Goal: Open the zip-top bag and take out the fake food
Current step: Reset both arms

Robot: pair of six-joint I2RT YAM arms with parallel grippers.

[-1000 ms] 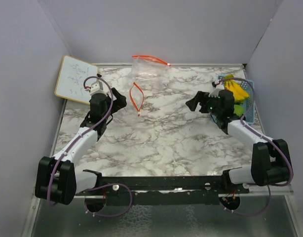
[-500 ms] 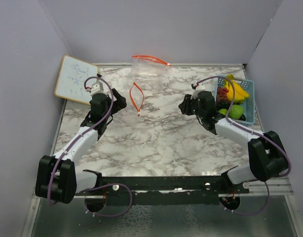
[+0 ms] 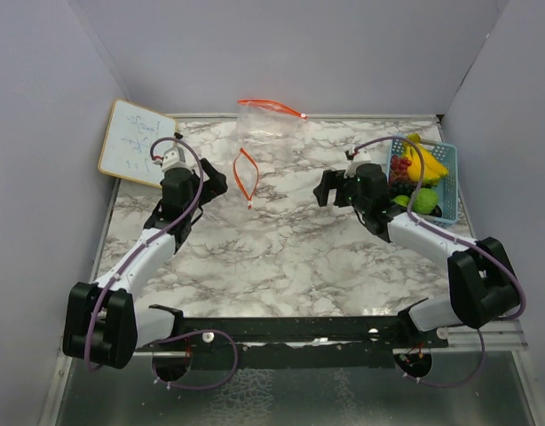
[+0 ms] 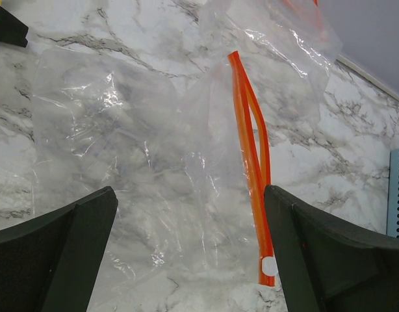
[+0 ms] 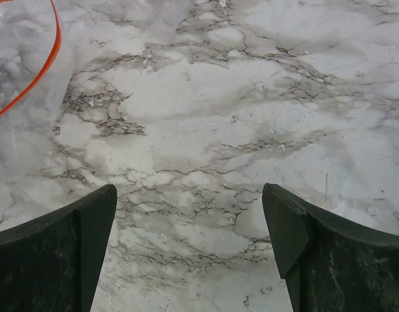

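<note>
Left fingers [image 4: 63,253] are spread wide with nothing between them, and the left gripper [image 3: 215,184] hangs well above the zip-top bag [image 4: 134,149]. The bag lies flat and clear on the marble table [image 3: 290,257], its orange zip [image 4: 251,162] gaping in a narrow loop. Over on the other side, the right fingers [image 5: 50,260] are parted too, with only bare marble between them. The right gripper [image 3: 324,188] holds nothing and sits well apart from the bag. The fake food is out of the bag and piled in the light-blue basket [image 3: 449,182] at the table's far right: banana bunch [image 3: 425,161], grape cluster [image 3: 399,166], lime-green fruit [image 3: 424,201]. A whiteboard [image 3: 135,142] leans at the far left.
</note>
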